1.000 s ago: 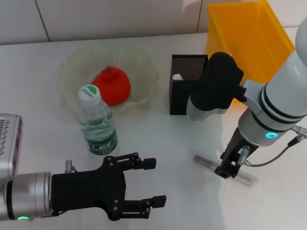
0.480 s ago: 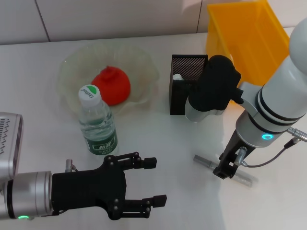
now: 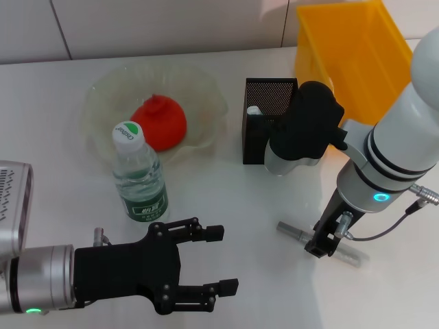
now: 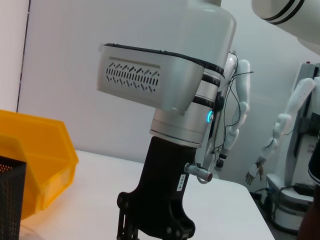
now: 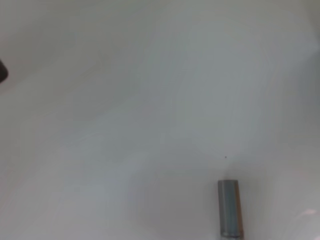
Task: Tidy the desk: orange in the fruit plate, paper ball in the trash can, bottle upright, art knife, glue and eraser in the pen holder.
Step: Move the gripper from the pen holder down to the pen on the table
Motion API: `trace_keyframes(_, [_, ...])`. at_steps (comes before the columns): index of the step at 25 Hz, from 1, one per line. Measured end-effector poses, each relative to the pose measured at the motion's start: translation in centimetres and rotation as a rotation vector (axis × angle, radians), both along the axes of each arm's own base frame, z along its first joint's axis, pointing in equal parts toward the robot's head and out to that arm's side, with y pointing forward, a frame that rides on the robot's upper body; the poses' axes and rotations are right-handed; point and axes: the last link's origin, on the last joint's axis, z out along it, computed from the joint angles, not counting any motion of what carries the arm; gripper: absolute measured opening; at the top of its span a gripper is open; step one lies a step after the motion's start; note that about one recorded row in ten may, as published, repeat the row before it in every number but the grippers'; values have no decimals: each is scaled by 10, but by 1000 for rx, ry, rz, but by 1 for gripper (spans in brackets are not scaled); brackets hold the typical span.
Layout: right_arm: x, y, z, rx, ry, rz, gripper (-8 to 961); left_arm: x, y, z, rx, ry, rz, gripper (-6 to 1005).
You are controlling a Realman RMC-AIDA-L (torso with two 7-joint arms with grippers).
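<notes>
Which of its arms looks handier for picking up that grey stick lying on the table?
The right. Its gripper hangs right over the grey stick, while the left gripper sits open near the bottle, well off to the other side.

Left arm: low at the near left edge, forearm lying level and pointing right.
Left gripper: black, fingers spread wide apart, holding nothing.
Right arm: white, reaching down from the upper right, wrist bent steeply downward.
Right gripper: black, pointing straight down; finger gap cannot be made out.
</notes>
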Motion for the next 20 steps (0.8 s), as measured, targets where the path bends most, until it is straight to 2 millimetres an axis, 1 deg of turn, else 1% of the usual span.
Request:
trace_keyframes(6, [1, 1, -1, 3, -1, -1, 332, 0, 0, 0, 0, 0, 0, 802])
trace_keyframes(20, [1, 1, -3, -11, -15, 2, 216, -1, -1, 0, 0, 0, 5, 802])
